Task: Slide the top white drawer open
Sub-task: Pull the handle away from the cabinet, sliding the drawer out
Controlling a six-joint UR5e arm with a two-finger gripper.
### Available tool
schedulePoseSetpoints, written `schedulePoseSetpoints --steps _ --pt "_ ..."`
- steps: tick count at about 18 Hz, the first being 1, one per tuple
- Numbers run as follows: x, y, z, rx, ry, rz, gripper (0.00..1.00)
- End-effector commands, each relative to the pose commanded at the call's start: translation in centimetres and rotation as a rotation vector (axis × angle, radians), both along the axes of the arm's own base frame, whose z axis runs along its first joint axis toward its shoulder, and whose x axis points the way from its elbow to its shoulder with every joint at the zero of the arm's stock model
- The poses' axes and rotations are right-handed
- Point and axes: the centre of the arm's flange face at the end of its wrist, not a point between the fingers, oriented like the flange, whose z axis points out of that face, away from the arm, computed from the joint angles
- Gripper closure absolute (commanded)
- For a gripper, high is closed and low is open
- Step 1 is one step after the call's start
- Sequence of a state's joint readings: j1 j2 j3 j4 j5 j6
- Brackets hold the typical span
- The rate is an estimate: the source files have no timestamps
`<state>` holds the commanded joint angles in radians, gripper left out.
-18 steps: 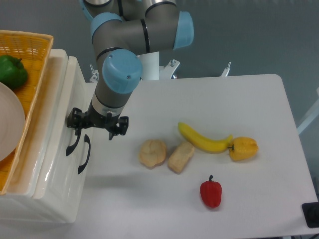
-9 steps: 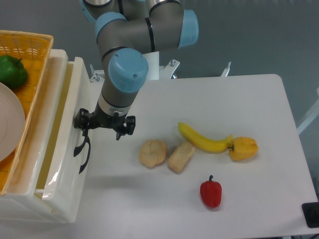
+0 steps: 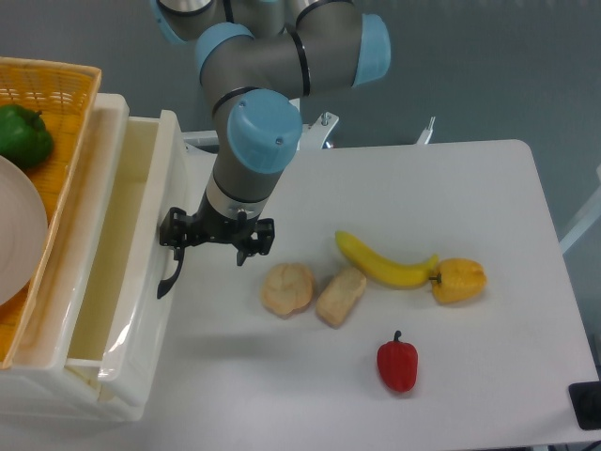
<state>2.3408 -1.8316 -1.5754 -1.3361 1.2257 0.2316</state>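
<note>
The top white drawer [image 3: 141,282] is slid well out of the cabinet, and its pale yellowish inside shows. Its curved black handle [image 3: 170,274] is on the front wall. My gripper [image 3: 208,252] hangs just right of the drawer front, fingers spread wide. The left finger [image 3: 171,235] sits at the top end of the handle and touches it. The right finger [image 3: 259,242] is over the bare table. Nothing is clamped between the jaws. The lower drawer and its handle are hidden under the open top drawer.
A yellow wicker basket [image 3: 56,80] with a green pepper [image 3: 23,134] and a white plate [image 3: 17,230] sits on the cabinet. On the table [image 3: 423,188] lie two bread pieces [image 3: 287,287], a banana [image 3: 380,266], a yellow pepper [image 3: 459,280] and a red pepper [image 3: 397,364].
My gripper has moved to the right with the handle, and the top drawer has slid out with it. The lower drawer's handle is now covered.
</note>
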Motion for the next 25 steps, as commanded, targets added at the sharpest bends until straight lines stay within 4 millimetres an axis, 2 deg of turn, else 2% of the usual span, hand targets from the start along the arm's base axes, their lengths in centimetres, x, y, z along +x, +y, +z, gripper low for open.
schedulePoseSetpoints --steps 7,15,25 --pt "-1.5 -0.8 0.1 0.002 0.002 0.023 0.00" --pt "-2.9 -1.9 -0.2 0.020 0.025 -0.069 0.00" --pt "-5.4 -3.6 -0.2 0.027 0.028 -0.076 0.00"
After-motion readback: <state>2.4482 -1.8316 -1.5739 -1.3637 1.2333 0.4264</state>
